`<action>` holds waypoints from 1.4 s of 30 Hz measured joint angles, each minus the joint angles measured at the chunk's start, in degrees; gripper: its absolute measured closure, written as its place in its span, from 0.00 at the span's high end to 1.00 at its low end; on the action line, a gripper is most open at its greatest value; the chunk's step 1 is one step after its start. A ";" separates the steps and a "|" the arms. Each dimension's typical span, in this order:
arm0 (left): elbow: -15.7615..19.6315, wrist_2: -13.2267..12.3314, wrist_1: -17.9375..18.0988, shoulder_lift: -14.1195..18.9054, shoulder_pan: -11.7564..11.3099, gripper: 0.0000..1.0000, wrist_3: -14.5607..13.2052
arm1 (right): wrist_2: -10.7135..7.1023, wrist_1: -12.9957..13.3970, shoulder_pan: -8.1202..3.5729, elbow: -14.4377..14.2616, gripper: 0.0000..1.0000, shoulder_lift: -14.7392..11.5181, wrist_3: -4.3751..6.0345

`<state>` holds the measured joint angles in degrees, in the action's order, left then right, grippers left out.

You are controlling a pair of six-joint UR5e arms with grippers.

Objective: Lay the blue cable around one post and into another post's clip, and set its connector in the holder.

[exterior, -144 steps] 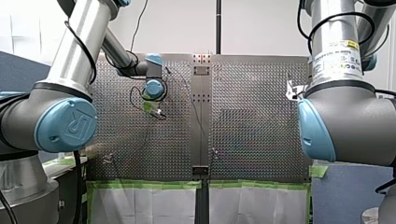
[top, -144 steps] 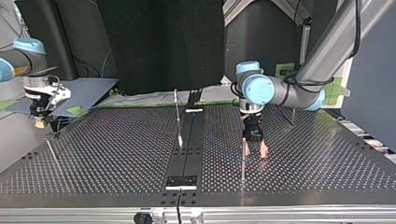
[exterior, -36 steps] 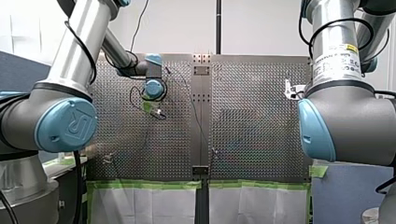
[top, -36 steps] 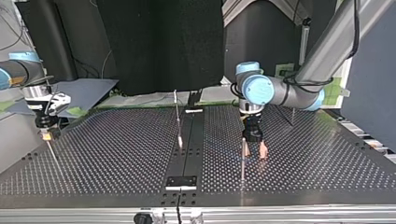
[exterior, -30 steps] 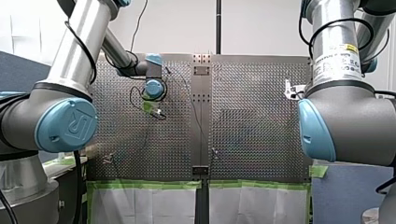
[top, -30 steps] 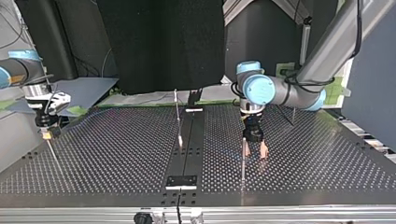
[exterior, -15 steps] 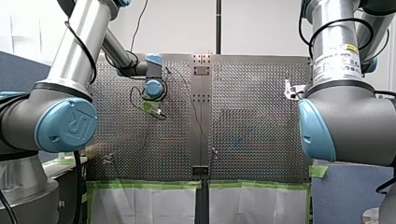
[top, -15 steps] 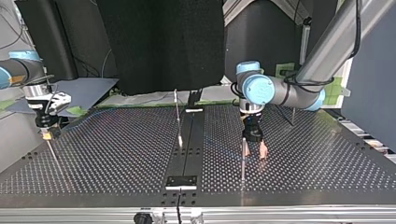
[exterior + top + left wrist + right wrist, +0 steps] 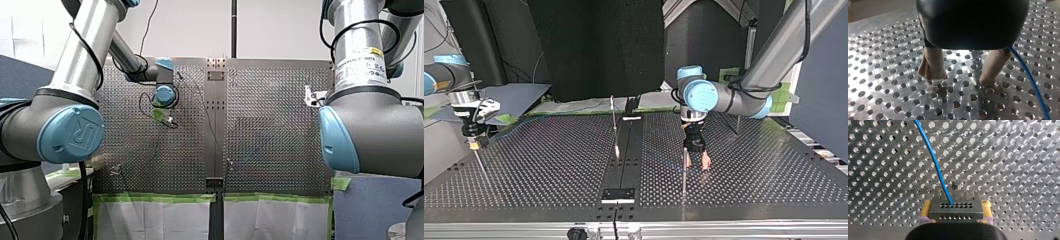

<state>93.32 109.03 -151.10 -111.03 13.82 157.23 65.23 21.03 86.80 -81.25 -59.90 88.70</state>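
Observation:
In the right wrist view the grey connector (image 9: 956, 210) sits between my right gripper's (image 9: 956, 216) yellow-padded fingers (image 9: 926, 210), which press its two sides. The blue cable (image 9: 934, 160) leaves its top face and runs ahead over the perforated plate (image 9: 1010, 157). At the top view's left, my right gripper (image 9: 473, 145) hangs low over a thin post (image 9: 480, 165). My left gripper (image 9: 960, 81) stands open, its beige fingertips (image 9: 931, 73) on the plate, nothing between them. The cable (image 9: 1033, 82) passes just outside one finger. In the top view my left gripper (image 9: 696, 162) is beside a post (image 9: 684, 175).
A tall post (image 9: 614, 125) rises by the dark centre strip (image 9: 621, 165), and another post (image 9: 737, 122) stands at the back right of the top view. A small fitting (image 9: 957, 186) sits on the plate just ahead of the connector. Green tape (image 9: 160, 197) lines the table's far edge.
Since the earliest frames my right gripper has come down toward the plate at the top view's left. Over the last second nothing visibly moves; my left arm stays put.

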 joint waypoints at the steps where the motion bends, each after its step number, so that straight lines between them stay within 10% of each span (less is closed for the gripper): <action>1: 0.00 0.00 0.00 0.00 -0.02 1.00 0.00 | 0.01 0.01 0.00 0.01 0.78 0.00 0.00; 11: 0.01 0.04 0.01 0.02 0.00 1.00 0.00 | 0.06 0.19 0.07 0.00 1.00 0.00 0.02; 42: 0.00 1.12 -1.83 0.09 0.33 1.00 -2.16 | -0.01 0.63 0.26 -0.01 1.00 0.00 0.44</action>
<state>93.32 110.15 -152.93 -110.95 14.15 155.07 65.22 21.66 87.06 -81.26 -59.91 89.14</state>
